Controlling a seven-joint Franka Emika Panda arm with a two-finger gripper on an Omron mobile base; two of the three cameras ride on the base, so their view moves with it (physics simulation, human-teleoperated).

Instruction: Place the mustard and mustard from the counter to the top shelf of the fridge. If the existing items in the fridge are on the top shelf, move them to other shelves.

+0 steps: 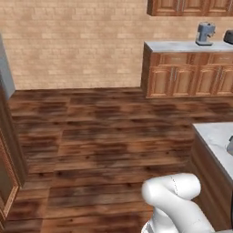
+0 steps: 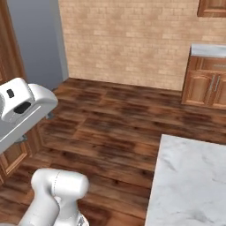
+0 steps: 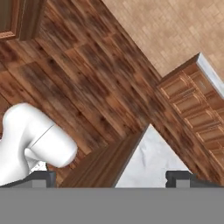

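Observation:
My gripper [image 3: 111,177] hangs open over the corner of the counter [image 3: 148,162], with nothing between its dark fingertips [image 3: 43,177]. The counter is a white veined marble slab [image 2: 190,176] on brown wooden fronts, at the right in both base views [image 1: 218,136]. A tall plain grey face of the fridge [image 2: 39,39] stands at the far left, also as a grey strip [image 1: 4,68] at the left edge. The mustard bottles, the top shelf, the other shelves and the existing items are out of view.
Dark wooden floor [image 1: 104,132] spreads wide between counter and brick wall. A back counter [image 1: 186,68] with wooden cabinets carries a grey coffee machine [image 1: 205,34]. Tall brown cabinetry [image 2: 9,48] flanks the fridge. A small grey object [image 1: 230,145] sits on the back counter at the right edge.

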